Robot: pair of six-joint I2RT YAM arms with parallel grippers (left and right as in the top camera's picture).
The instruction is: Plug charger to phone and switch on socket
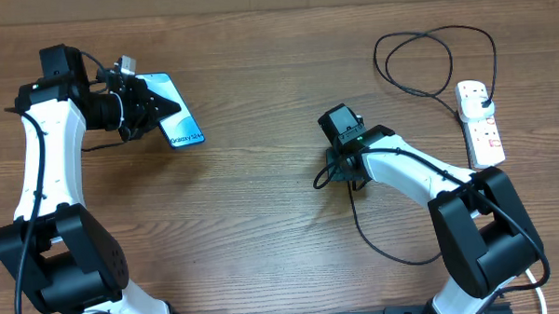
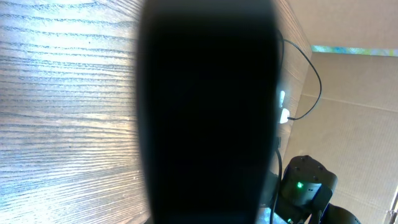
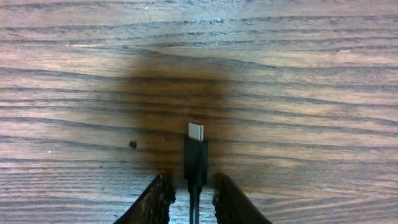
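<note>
Black charger [image 3: 196,163] cable is seen running from its plug [image 1: 483,99], seated in the white power strip [image 1: 484,136], in loops across the wooden worktop [image 1: 263,232]. Its silver connector tip [image 3: 196,132] lies well left of the power strip, pointing forward between the fingers [image 3: 155,200] of the right end effector [image 3: 193,179]. The cable is merely straddled, not clamped. Much farther left of the power strip, the Galaxy phone [image 1: 182,132] is gripped at a tilt by the closed left end effector [image 1: 161,110]. The left wrist view is largely blocked by a dark blurred shape.
</note>
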